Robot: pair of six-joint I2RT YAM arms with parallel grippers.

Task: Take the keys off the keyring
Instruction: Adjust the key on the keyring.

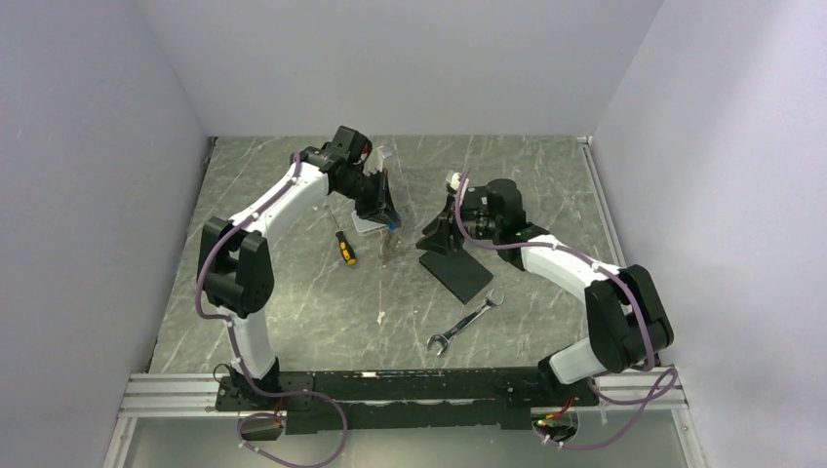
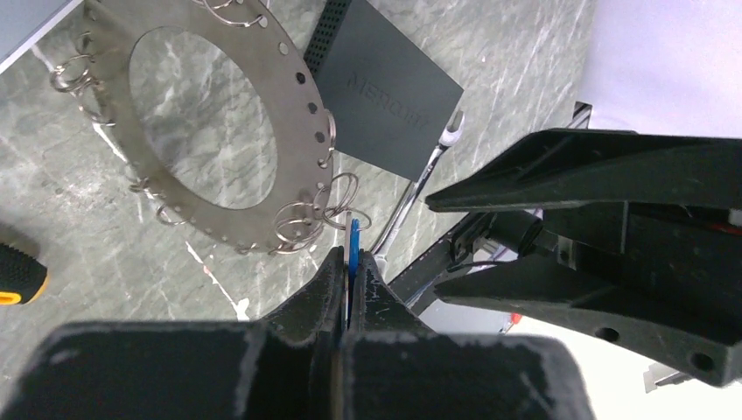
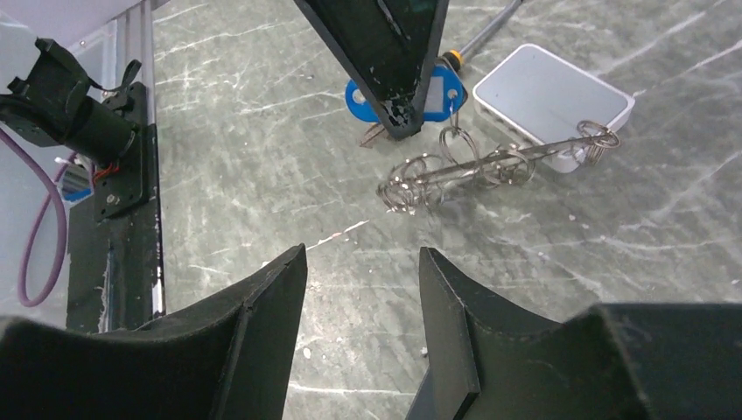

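Top view: left arm stretched to upper centre, left gripper [image 1: 388, 218] pointing down; right arm bent, right gripper [image 1: 441, 239] low beside it.
Left wrist view: fingers clenched on blue plastic key tag [image 2: 353, 248]; flat grey perforated metal keyring [image 2: 306, 149] upper left.
Right wrist view: right fingers [image 3: 262, 324] spread, nothing between; keyring edge-on, upper centre.

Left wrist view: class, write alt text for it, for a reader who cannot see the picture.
The left hand is shut on a blue tag at the edge of a flat, hole-rimmed metal keyring that carries small split rings. Beyond them, a black box and an open-ended wrench lie on the marbled table.
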